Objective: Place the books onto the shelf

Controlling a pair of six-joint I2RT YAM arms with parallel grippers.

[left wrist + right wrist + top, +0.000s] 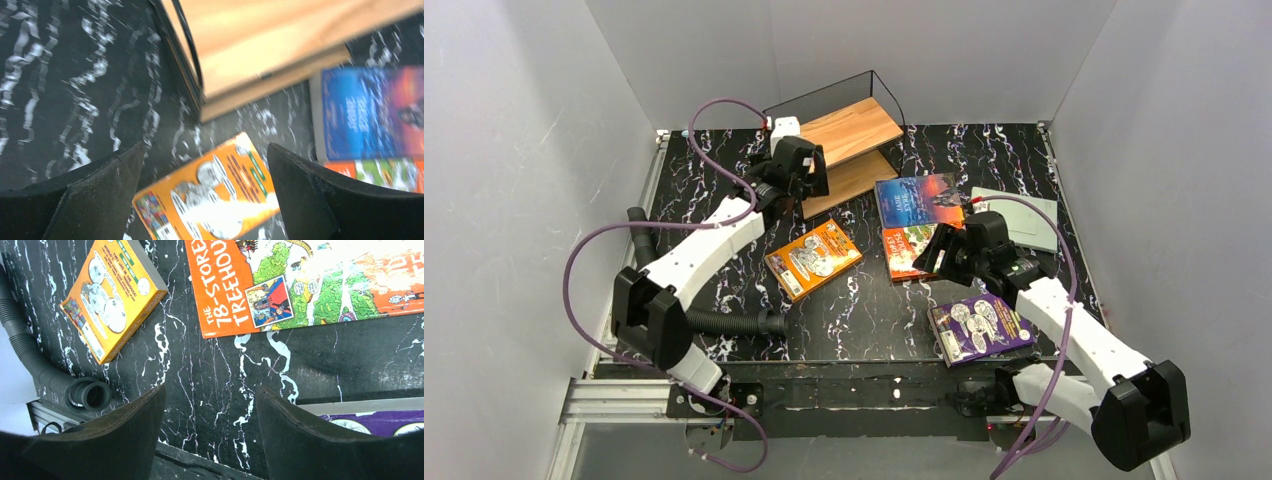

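The shelf (849, 140), black wire with two wooden boards, stands at the back of the table with nothing on its top board. Five books lie flat on the table: orange (812, 258), blue (919, 199), red-green (906, 250), purple (980, 328) and pale grey-green (1024, 215). My left gripper (812, 182) hovers open by the shelf's front-left corner (200, 95), with the orange book (210, 195) showing below, between its fingers. My right gripper (932, 258) is open over bare table beside the red-green book (310, 285), the purple book (380, 422) just behind its right finger.
A black corrugated hose (724, 322) lies along the front left of the table, its open end (90, 394) in front of the orange book. An aluminium rail (624, 400) runs along the near edge. White walls enclose three sides.
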